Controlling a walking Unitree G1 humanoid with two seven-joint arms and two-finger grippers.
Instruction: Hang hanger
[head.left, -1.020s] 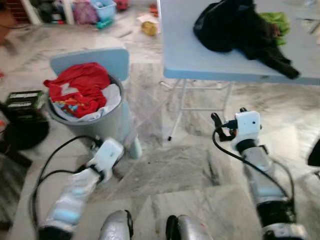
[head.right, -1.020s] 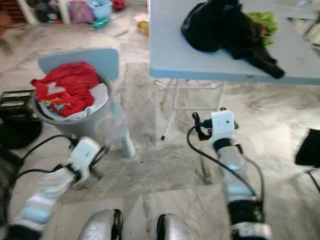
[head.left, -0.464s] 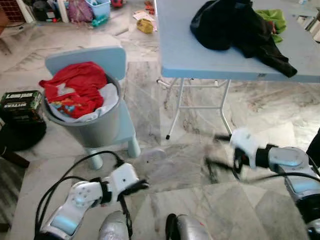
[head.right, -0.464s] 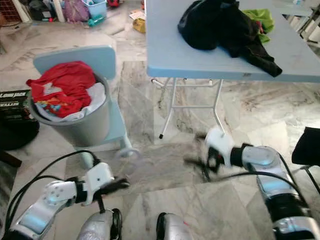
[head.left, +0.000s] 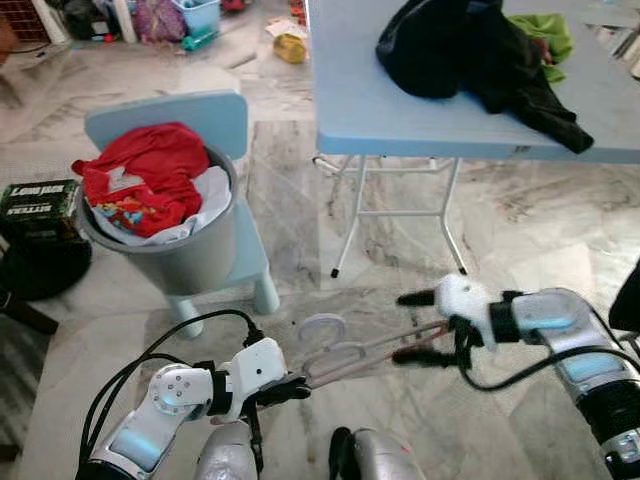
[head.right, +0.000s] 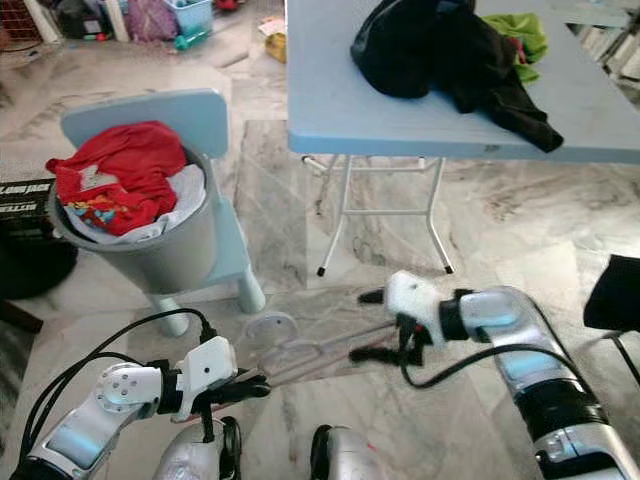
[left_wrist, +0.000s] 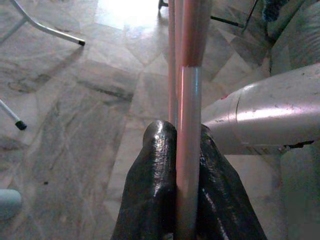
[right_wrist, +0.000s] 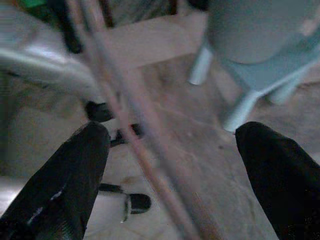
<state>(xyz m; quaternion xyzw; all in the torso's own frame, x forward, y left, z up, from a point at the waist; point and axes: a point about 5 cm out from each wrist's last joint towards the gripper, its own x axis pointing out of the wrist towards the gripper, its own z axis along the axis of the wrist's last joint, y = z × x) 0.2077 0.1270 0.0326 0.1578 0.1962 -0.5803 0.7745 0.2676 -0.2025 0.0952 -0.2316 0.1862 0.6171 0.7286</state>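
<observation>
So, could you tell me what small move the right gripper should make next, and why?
Probably shut the right gripper on the thin pink hanger: its black fingers stand open either side of the rod, while the left gripper already pinches the other end.

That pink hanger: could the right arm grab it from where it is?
Probably yes. The right gripper is open with the hanger running between its fingers; nothing blocks it. The left gripper already clamps the other end.

Black box on the floor carries white lettering; the characters read "LONG JACK" and "BITTER".
</observation>
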